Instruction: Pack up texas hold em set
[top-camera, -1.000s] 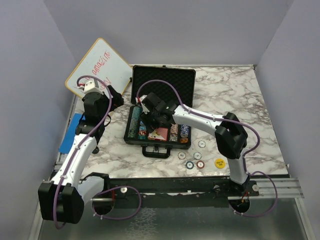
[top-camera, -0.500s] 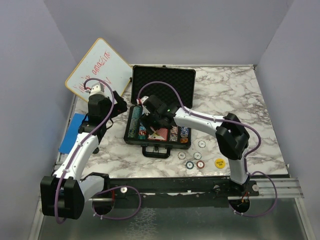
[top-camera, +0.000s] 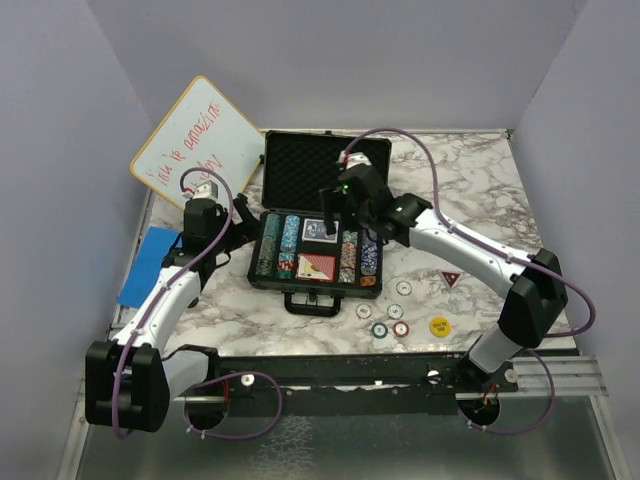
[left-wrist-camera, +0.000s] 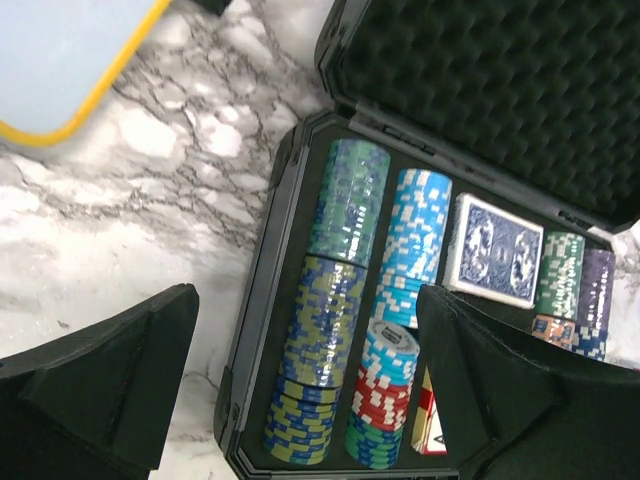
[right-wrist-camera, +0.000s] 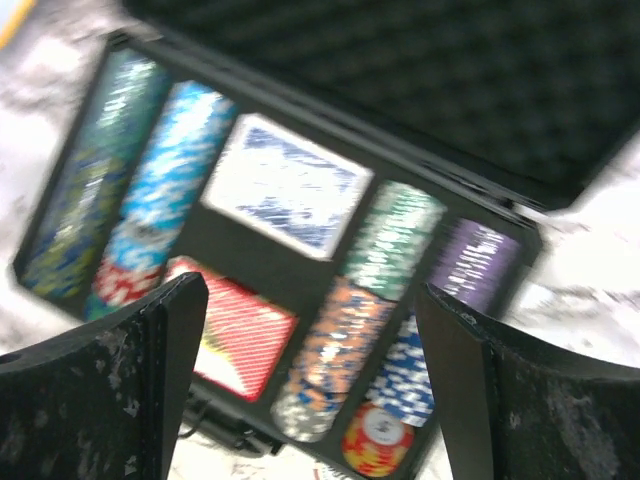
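The black briefcase (top-camera: 272, 283) lies open left of the marble table's (top-camera: 480, 190) middle, its foam-lined lid (top-camera: 325, 165) raised toward the far edge; rows of poker chips (left-wrist-camera: 345, 190) fill its slots, with a blue-backed card deck (top-camera: 319, 230) and a red-backed deck (top-camera: 316, 267) between them; five loose chips (top-camera: 381, 329) and a yellow disc (top-camera: 438, 325) lie by the near edge, right of the handle (top-camera: 311, 303); the left gripper (top-camera: 243, 212) hovers beside the case's left wall, jaws spread wide, empty; the right gripper (top-camera: 333, 203) hangs over the case's far side, jaws parted, grasping nothing.
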